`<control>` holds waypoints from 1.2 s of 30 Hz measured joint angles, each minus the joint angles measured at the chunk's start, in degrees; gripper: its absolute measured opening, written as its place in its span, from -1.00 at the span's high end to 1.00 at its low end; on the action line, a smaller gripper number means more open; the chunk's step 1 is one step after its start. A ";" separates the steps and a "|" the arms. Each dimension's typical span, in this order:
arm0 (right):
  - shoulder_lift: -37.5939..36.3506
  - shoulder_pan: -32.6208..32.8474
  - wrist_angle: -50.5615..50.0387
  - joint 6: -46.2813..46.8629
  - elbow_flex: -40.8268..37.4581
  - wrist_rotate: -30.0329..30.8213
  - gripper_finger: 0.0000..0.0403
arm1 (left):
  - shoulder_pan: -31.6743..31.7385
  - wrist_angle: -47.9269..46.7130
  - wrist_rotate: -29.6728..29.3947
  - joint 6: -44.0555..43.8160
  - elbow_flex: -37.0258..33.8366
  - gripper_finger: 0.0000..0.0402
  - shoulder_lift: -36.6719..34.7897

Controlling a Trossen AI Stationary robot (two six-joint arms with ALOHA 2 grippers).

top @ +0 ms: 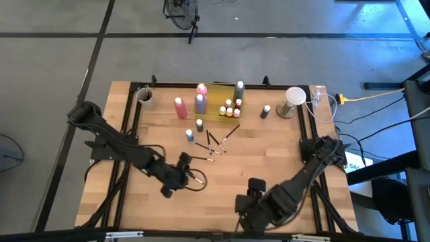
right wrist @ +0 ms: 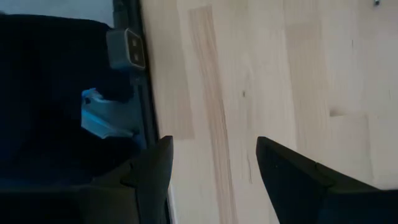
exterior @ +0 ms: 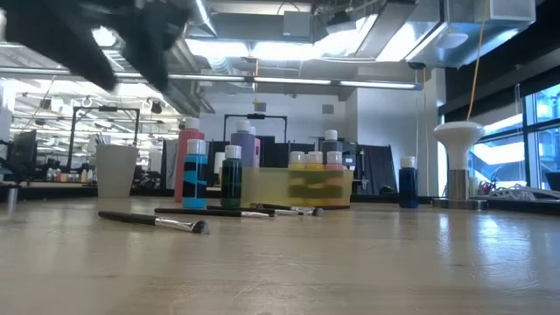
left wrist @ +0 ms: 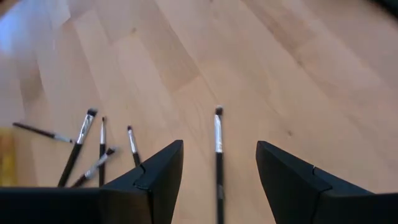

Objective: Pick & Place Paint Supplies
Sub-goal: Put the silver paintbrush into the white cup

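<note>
We find the left gripper (left wrist: 219, 180) hovering with jaws apart and empty, straddling a lone brush (left wrist: 218, 149) on the table (top: 269, 161), apparently aligned for a pinch. Remaining brushes (top: 216, 142) lie loose near the yellow tray (top: 218, 101). The right gripper (right wrist: 211, 180) is moving, open, empty, near the table's front edge.

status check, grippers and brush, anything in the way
Left gripper open, straddling a lone brush on the table, not gripped. Right gripper open, over bare wood near the front edge. Nothing blocking.
</note>
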 joint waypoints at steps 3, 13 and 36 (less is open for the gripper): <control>0.00 1.76 0.06 -0.07 0.00 2.61 -0.16 | 2.52 3.80 1.37 2.15 1.53 0.01 5.03; 0.00 3.72 0.77 0.43 0.00 5.72 -0.16 | 8.57 5.29 13.52 2.79 6.64 0.01 20.01; 0.00 3.90 2.52 0.43 0.00 6.22 -0.16 | 12.42 4.13 18.69 1.13 9.10 0.01 25.13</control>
